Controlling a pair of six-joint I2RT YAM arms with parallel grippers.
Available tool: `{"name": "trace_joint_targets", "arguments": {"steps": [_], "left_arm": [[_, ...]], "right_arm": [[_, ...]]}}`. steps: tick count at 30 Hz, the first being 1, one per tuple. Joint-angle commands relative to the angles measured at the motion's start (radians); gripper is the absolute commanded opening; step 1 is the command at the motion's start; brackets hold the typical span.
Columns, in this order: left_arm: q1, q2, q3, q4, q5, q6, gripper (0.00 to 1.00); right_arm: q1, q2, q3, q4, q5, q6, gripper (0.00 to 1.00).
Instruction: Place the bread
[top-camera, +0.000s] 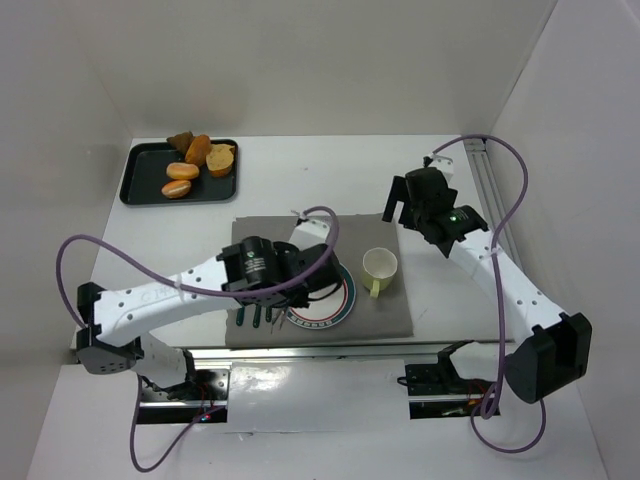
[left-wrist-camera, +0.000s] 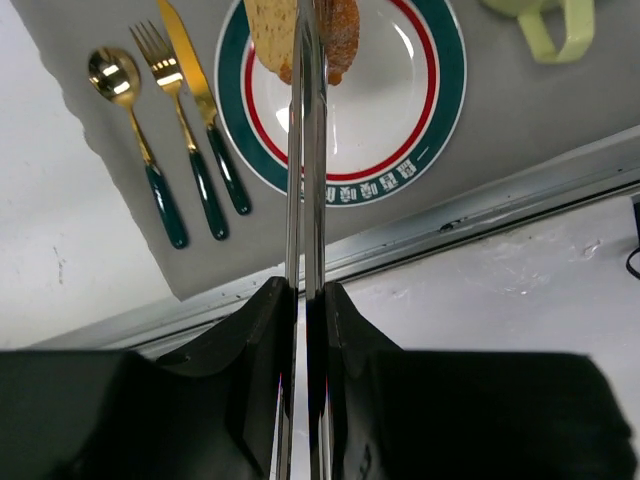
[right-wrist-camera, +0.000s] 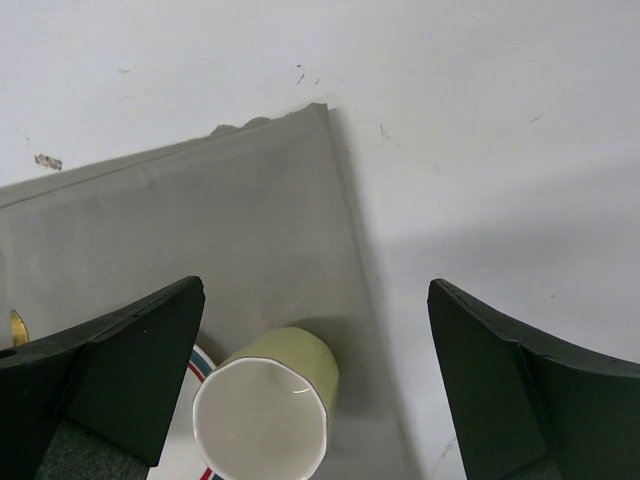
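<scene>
Two arms are in view. Your left gripper (left-wrist-camera: 305, 40) is pinched almost shut on metal tongs that hold one slice of bread (left-wrist-camera: 268, 30), right over the striped plate (left-wrist-camera: 400, 120). You cannot tell if the bread touches the plate. A spoon (left-wrist-camera: 112, 75), fork (left-wrist-camera: 180, 125) and knife (left-wrist-camera: 205, 110) lie side by side on the grey mat (left-wrist-camera: 500, 100), just beside the plate. Your right gripper (right-wrist-camera: 316, 300) is spread wide, holding nothing, behind the yellow cup (right-wrist-camera: 262, 420). Other baked things lie on the black tray (top-camera: 145, 175), close together.

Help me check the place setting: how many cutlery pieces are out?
3: spoon, fork, knife, side by side on the grey mat beside the striped plate.
</scene>
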Motion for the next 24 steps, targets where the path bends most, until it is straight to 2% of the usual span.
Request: {"name": "trace_joint_targets", "arguments": {"steps": [1, 6, 13, 16, 17, 18, 22, 24], "left_arm": [[-0.02, 0.028, -0.041, 0.037, 0.004, -0.096, 0.0], [-0.044, 0.061, -0.118, 0.118, 0.024, -0.115, 0.0], [-0.063, 0.192, -0.103, 0.118, 0.036, -0.113, 0.0], [-0.072, 0.203, -0.093, 0.105, 0.036, -0.102, 0.21], [-0.072, 0.203, -0.093, 0.105, 0.036, -0.102, 0.37], [-0.072, 0.203, -0.084, 0.105, 0.036, -0.093, 0.44], [-0.072, 0.183, -0.051, 0.105, 0.036, -0.082, 0.62], [-0.072, 0.171, -0.035, 0.105, 0.036, -0.073, 0.62]], "right_arm": [[0.006, -0.051, 0.049, -0.047, 0.058, 0.008, 1.0], [0.006, -0.063, 0.049, -0.056, 0.067, 0.008, 1.0], [0.006, -0.063, 0.039, -0.056, 0.058, 0.008, 1.0], [0.006, -0.063, 0.039, -0.056, 0.058, 0.008, 1.0], [0.006, -0.063, 0.039, -0.056, 0.058, 0.008, 1.0], [0.006, -0.063, 0.039, -0.056, 0.058, 0.008, 1.0], [0.006, -0.063, 0.03, -0.047, 0.049, 0.008, 1.0], [0.006, -0.063, 0.03, -0.047, 0.039, -0.001, 1.0]]}}
